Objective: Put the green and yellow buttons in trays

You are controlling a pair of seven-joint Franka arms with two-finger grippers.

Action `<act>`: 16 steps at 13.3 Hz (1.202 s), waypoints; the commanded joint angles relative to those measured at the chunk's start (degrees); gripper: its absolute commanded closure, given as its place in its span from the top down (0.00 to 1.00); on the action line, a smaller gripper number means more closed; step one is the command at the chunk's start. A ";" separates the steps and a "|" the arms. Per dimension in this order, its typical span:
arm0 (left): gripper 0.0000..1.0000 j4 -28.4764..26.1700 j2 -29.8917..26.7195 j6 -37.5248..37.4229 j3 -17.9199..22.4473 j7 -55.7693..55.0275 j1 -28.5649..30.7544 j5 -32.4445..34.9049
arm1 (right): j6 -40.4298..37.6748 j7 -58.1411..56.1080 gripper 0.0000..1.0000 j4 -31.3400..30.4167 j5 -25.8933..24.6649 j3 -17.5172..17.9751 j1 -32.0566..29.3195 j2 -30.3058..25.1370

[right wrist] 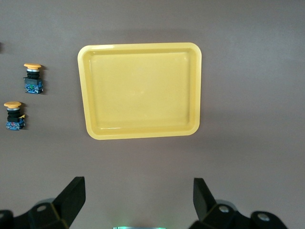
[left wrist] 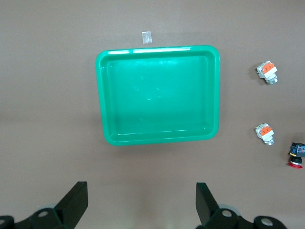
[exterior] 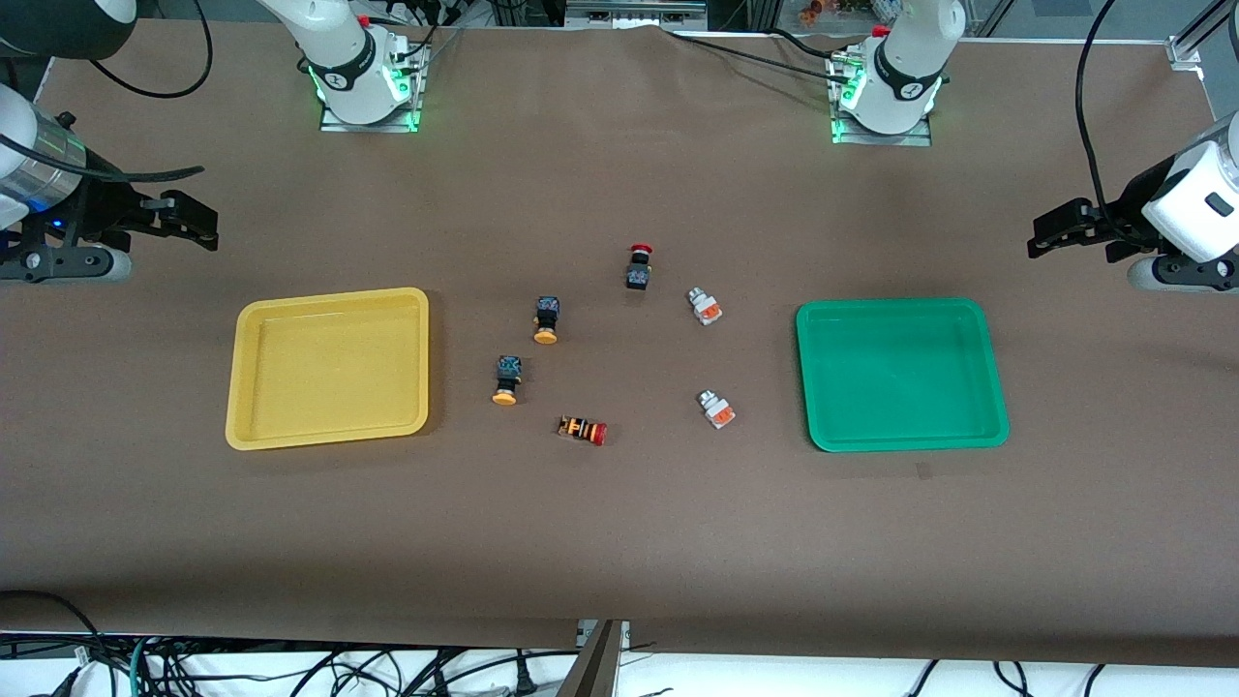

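Note:
The yellow tray (exterior: 329,368) lies toward the right arm's end of the table and the green tray (exterior: 900,378) toward the left arm's end; neither holds anything. Between them lie two black buttons with yellow-orange caps (exterior: 547,319) (exterior: 506,379) and two white-and-silver buttons with orange parts (exterior: 705,306) (exterior: 717,409). My right gripper (exterior: 194,225) is open and holds nothing, over bare table past the yellow tray (right wrist: 140,90). My left gripper (exterior: 1050,232) is open and holds nothing, over bare table past the green tray (left wrist: 157,93).
A black switch with a red cap (exterior: 638,266) stands farther from the front camera than the buttons. An orange-striped switch with a red cap (exterior: 583,430) lies nearer to it. A small tape mark (exterior: 922,471) sits by the green tray.

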 commanded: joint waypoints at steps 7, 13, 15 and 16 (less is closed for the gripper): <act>1.00 1.56 3.92 -0.65 -3.86 -0.19 -1.23 -0.06 | 0.73 0.55 1.00 0.91 1.03 0.33 -0.14 0.93; 1.00 1.47 10.15 0.75 -6.85 -7.98 -4.83 -3.12 | 0.55 -0.58 1.00 0.82 3.41 0.42 -0.05 5.39; 1.00 0.77 12.35 4.52 -6.85 -12.65 -8.16 -4.02 | 0.98 0.02 1.00 0.74 3.49 0.68 0.30 6.29; 1.00 0.50 13.67 6.71 -6.85 -15.72 -9.83 -4.02 | 2.73 0.63 1.00 0.91 3.84 0.94 0.91 7.94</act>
